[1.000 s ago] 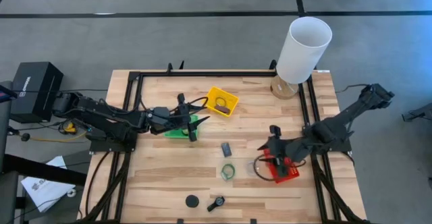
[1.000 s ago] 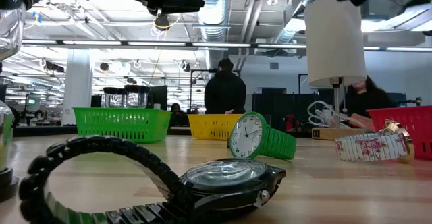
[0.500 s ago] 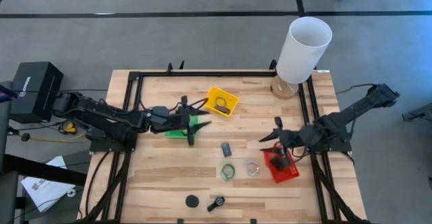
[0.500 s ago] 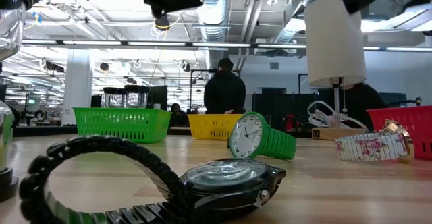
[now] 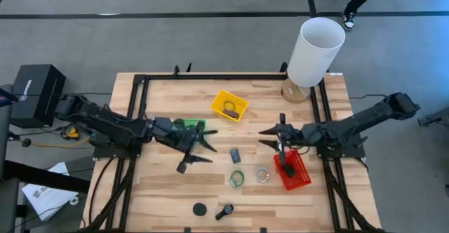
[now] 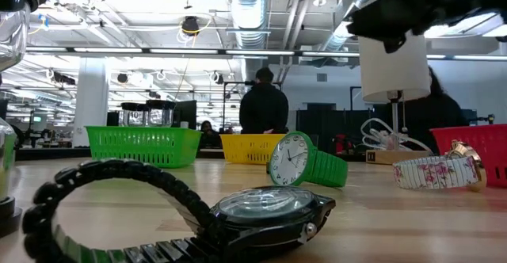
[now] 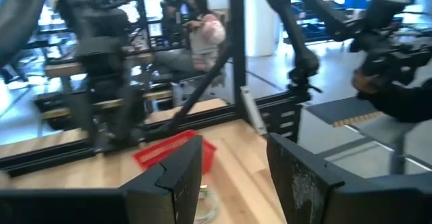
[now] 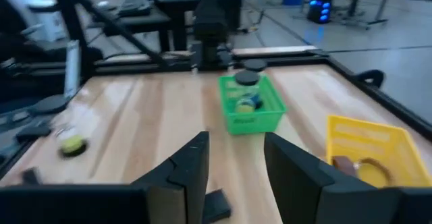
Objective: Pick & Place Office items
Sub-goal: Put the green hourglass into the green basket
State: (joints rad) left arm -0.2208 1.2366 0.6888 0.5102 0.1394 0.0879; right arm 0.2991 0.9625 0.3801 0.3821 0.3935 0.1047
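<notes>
Seen from above: a wooden table [image 5: 161,191] in a black frame, with a tall white cylinder [image 5: 317,49] at its far right corner.

From the left, a dark arm reaching toward the middle. Left gripper [image 5: 198,149] just on the near side of the green tray [image 5: 184,125], fingers spread apart, nothing between them.

From the right, the other dark arm reaching in. Right gripper [image 5: 266,137] right of centre, between the yellow tray [image 5: 240,104] and the red tray [image 5: 300,174], fingers parted, grasping nothing.

Three small mesh trays: green at far left of centre, yellow at far centre, red at near right. In the yellow tray, a brown oblong [image 5: 230,108]. In the green tray, seen from the right wrist, a few small things, too blurred to name.

Loose on the bare wood, all apart from both grippers:
- grey block [image 5: 236,155], near centre, left of the right gripper
- green watch [image 5: 237,179], on the near side of the block
- pale watch [image 5: 262,175], just right of the green one, beside the red tray
- black watch [image 5: 224,211] and clear jar with a black lid [image 5: 200,208], side by side at the near edge

At table height, the same three watches up close; beyond the table, a person [image 6: 264,108] standing in the room.
</notes>
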